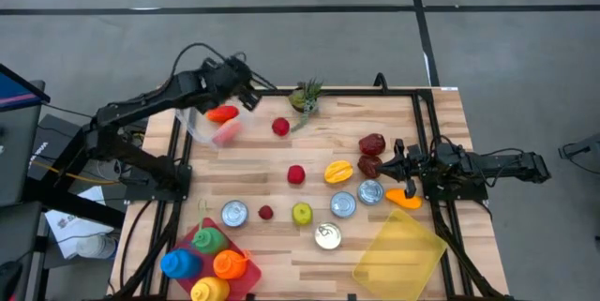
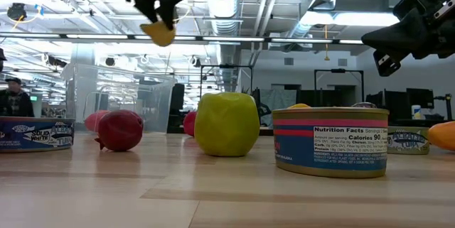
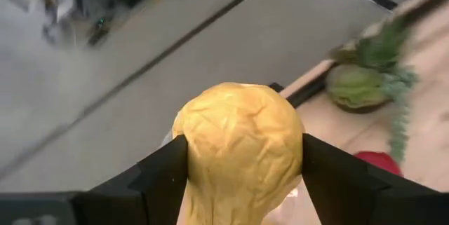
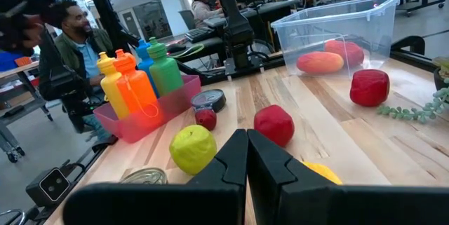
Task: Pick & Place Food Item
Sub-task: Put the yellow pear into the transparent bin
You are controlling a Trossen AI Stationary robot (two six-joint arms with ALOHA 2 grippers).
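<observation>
My left gripper [image 1: 244,90] hangs high over the far right corner of a clear plastic bin [image 1: 208,125], shut on a yellow, wrinkled, pear-shaped food item [image 3: 238,130]. The low view shows that item [image 2: 160,33] below the gripper [image 2: 159,11]; the high view hides it under the gripper. An orange-red piece [image 1: 222,112] and a pink piece [image 1: 228,131] lie in the bin. My right gripper [image 1: 396,163] waits shut, well above the table at its right side beside two dark red items [image 1: 371,145]. My left gripper pinches the yellow food item between its two fingers, one finger [image 3: 168,172] on each side of its round upper part [image 3: 196,148]. The fingers point down at a steep slant. The item is lifted clear and hangs below the fingers [image 2: 160,33], well above the table.
Loose on the table are a green apple [image 2: 226,123], red fruits [image 1: 296,174], a yellow piece [image 1: 338,171], several cans [image 1: 342,204] and a succulent [image 1: 305,97]. A pink tray of bottles [image 1: 208,263] stands near left, a yellow bin [image 1: 398,249] near right. People sit beyond the table.
</observation>
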